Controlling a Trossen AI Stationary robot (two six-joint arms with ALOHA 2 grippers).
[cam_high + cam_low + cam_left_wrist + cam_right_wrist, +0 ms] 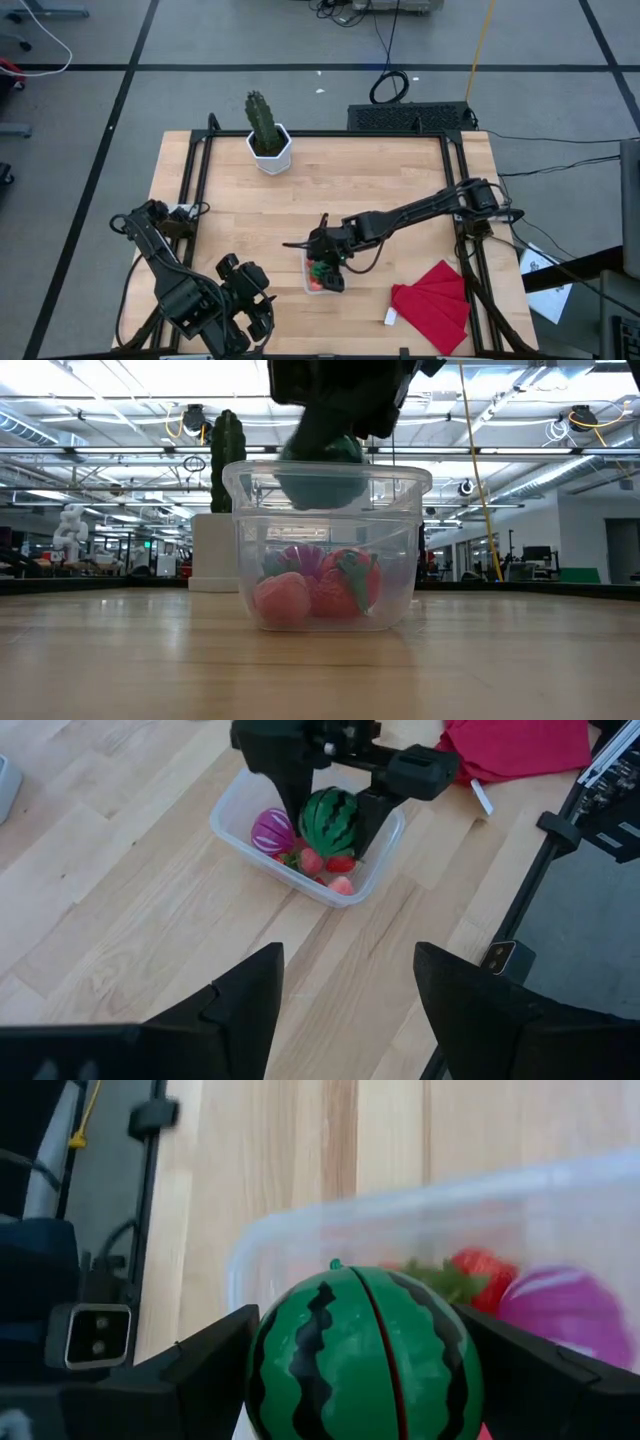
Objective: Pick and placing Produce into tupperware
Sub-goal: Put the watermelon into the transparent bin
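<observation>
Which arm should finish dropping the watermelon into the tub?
Right. Its hand already grips the watermelon directly over the tupperware; the left hand waits empty at the table's near edge.

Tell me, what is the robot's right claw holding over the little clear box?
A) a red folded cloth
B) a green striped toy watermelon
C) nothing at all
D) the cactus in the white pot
B: the right gripper is shut on the green striped watermelon, holding it just inside the top of the tupperware, above the strawberries and purple piece.
</observation>
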